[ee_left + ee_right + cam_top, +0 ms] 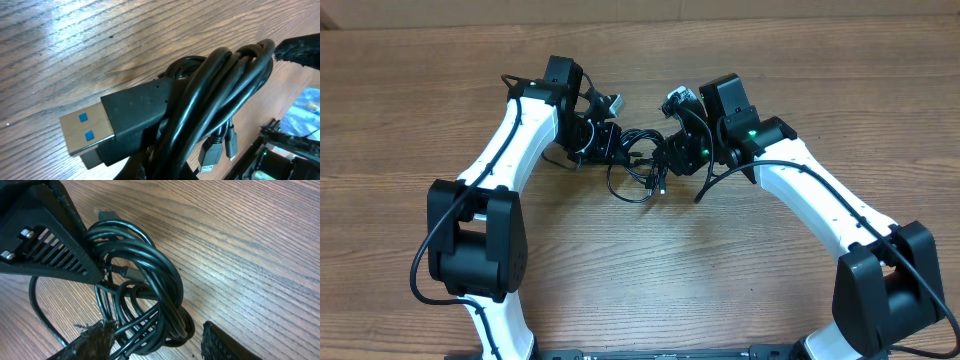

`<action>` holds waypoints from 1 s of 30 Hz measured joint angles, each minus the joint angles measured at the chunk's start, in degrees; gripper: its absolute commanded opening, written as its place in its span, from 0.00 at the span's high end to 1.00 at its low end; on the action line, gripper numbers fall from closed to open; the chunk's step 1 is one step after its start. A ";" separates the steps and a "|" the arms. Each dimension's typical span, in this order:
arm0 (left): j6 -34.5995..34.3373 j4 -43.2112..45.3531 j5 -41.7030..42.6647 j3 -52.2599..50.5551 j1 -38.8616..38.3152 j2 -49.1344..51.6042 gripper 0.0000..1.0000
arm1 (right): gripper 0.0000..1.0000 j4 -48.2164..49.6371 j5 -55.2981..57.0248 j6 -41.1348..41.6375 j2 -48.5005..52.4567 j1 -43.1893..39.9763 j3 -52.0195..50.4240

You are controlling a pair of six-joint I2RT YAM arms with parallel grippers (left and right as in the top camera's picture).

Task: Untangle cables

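The cables (638, 162) sit bunched at upper centre of the overhead view, above the table (620, 270). Our left jaws are clamped on the bundle. Our right jaws stand open astride its loops. We should pinch one strand only, then pull apart slowly.

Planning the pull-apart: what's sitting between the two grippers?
Only the cables, knotted, span from the left gripper to the right gripper; clearest in the overhead view.

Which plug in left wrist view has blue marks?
The wide silver plug left of the cables; the two small dangling plugs have none.
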 measured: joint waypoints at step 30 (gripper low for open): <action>-4.57 2.14 8.00 -0.07 0.00 0.33 0.95 | 0.96 -3.58 3.21 -0.13 -0.17 -0.22 0.55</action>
